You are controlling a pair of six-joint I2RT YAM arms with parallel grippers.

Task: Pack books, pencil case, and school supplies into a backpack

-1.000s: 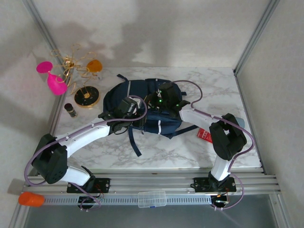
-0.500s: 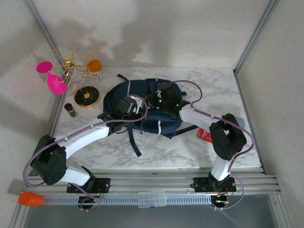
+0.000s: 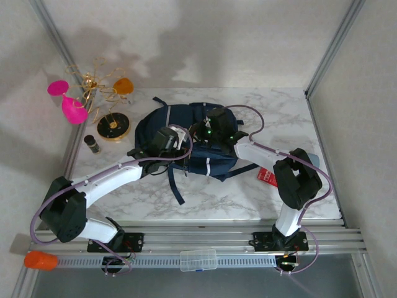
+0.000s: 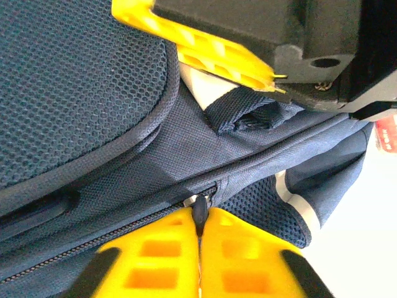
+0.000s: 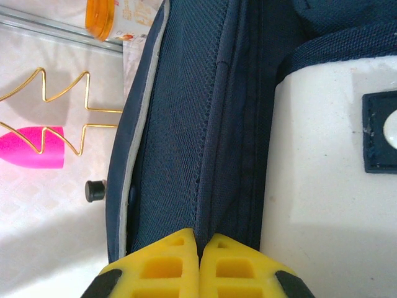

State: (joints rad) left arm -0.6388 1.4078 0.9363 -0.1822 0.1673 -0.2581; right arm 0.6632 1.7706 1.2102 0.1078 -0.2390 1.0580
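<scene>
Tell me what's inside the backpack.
Nothing inside shows: the backpack fabric covers it, and the zip looks closed beside the pull pinched in the left hand. The red packet lies outside, on the table.

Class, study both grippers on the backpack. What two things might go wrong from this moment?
1. The left gripper pinches only the small zipper pull near its end; a tug might slip it free.
2. The right gripper clamps just a thin fold of the backpack; if that fold slips out, the whole bag may drag along instead of the zipper running.
</scene>
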